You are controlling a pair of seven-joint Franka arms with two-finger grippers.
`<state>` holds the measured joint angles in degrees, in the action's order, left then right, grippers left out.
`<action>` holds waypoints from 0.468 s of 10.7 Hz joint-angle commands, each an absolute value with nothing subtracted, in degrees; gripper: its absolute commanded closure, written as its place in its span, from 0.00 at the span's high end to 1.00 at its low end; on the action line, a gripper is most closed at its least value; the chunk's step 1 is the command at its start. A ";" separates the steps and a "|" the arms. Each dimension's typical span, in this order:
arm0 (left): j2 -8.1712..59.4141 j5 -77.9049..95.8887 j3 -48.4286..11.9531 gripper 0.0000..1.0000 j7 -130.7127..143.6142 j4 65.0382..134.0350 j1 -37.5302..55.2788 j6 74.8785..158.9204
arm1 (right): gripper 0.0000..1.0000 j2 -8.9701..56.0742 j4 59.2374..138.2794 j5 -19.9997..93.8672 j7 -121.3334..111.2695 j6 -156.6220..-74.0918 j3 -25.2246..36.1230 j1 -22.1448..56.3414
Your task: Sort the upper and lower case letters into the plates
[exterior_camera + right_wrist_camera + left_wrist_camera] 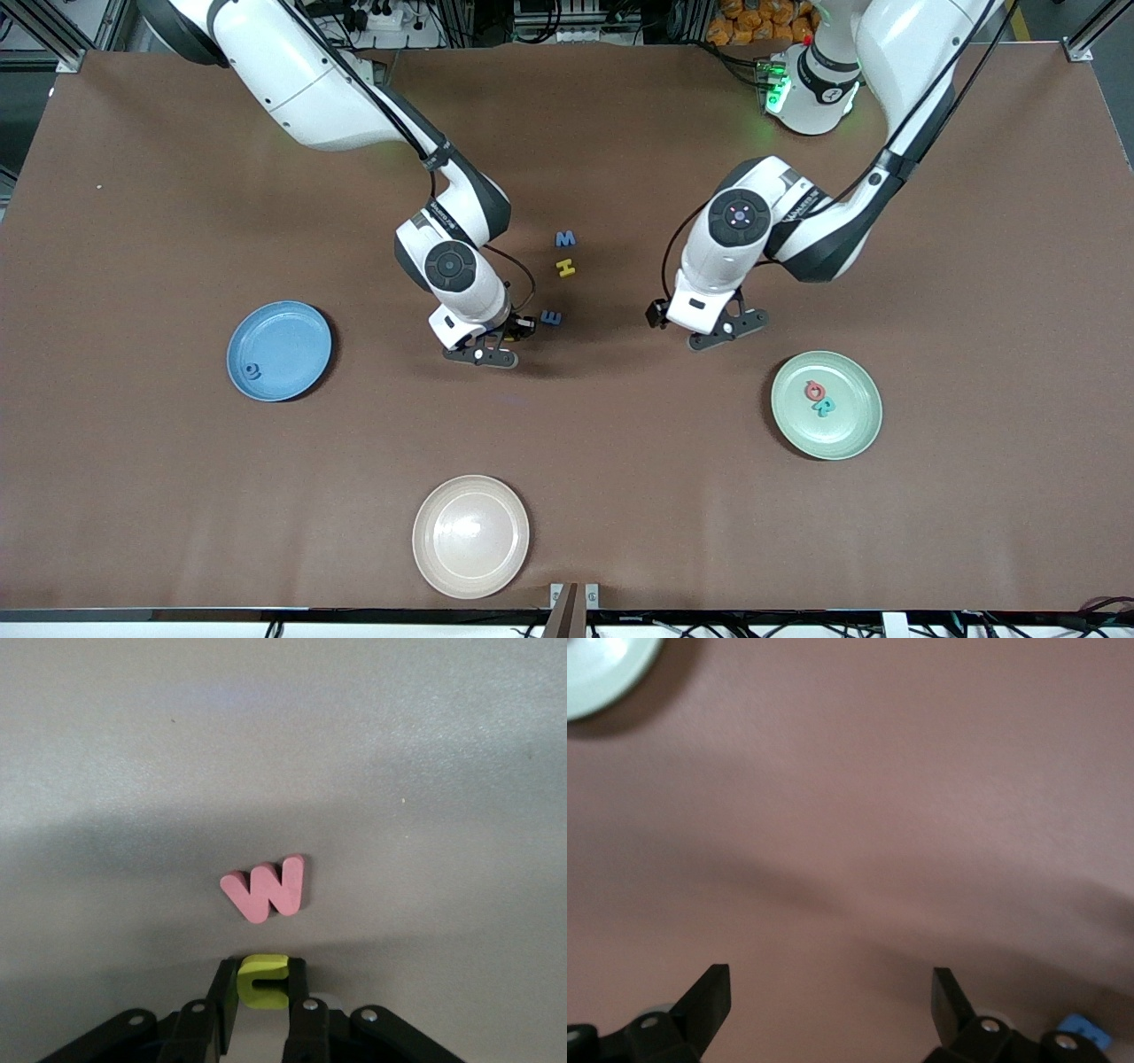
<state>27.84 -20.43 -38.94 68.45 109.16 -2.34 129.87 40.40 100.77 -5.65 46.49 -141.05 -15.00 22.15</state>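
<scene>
**Two grippers over the table, one pinching a yellow letter**

Two arms reach to mid-frame in the front view. The right gripper [262,992] has its jaws pressed onto a yellow-green letter c [263,981], just beside a pink w [266,889] lying flat on the brown table [620,496]. The left gripper [831,997] hangs over bare table, jaws spread wide, holding nothing.

At centre lie a blue M [565,238], yellow H [565,268] and blue E [551,317]. The sky-blue plate [301,323], centre-left, holds one blue letter [254,372]. The mint-green plate [855,425], lower right, holds a red letter [814,390] and a teal letter [825,408]. The cream plate [470,536] sits at bottom centre.
</scene>
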 commanded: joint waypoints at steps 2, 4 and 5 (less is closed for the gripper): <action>29.35 -22.67 -39.38 1.00 79.42 110.39 3.24 134.81 | 0.00 41.31 100.02 -5.80 44.39 -141.59 -15.12 21.80; 30.93 -25.56 -39.37 1.00 84.61 110.39 5.35 135.09 | 0.00 39.83 99.32 -5.45 44.38 -140.28 -15.20 21.62; 31.63 -26.53 -39.37 1.00 86.64 110.30 6.58 135.26 | 0.00 38.86 99.23 -5.28 44.21 -137.58 -15.38 20.58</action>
